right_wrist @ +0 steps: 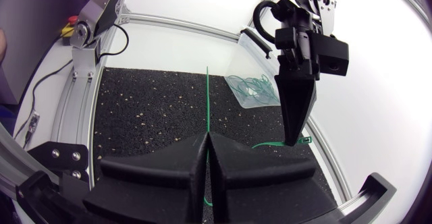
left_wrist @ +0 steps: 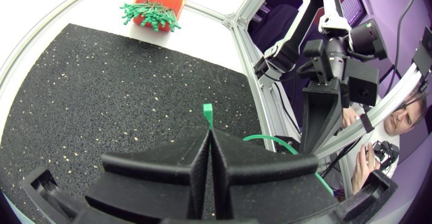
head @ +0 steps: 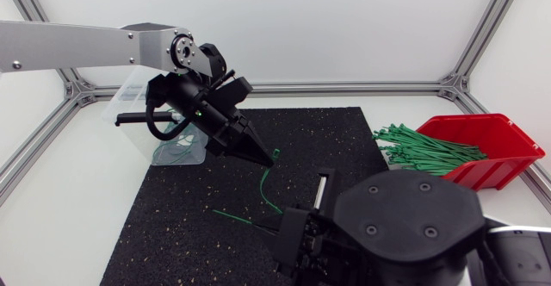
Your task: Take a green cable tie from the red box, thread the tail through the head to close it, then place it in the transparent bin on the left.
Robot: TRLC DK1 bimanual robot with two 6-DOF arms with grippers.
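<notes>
The left claw [head: 267,155], in from the upper left of the head view, is clamped shut on the head end of a green cable tie [left_wrist: 208,113]. The right claw [right_wrist: 207,140], at lower middle, is pinched shut on its thin tail. The tie runs between them above the black mat [head: 318,139], mid-frame. The red box [head: 491,139] sits far right, the transparent bin [head: 133,139] upper left.

Left arm [head: 69,46] enters from the table's left edge, angled down; left gripper [head: 269,156] pinched on green cable tie [right_wrist: 206,102]. Right arm [head: 405,226] low at near edge, right gripper [right_wrist: 206,137] clamped on same tie.
</notes>
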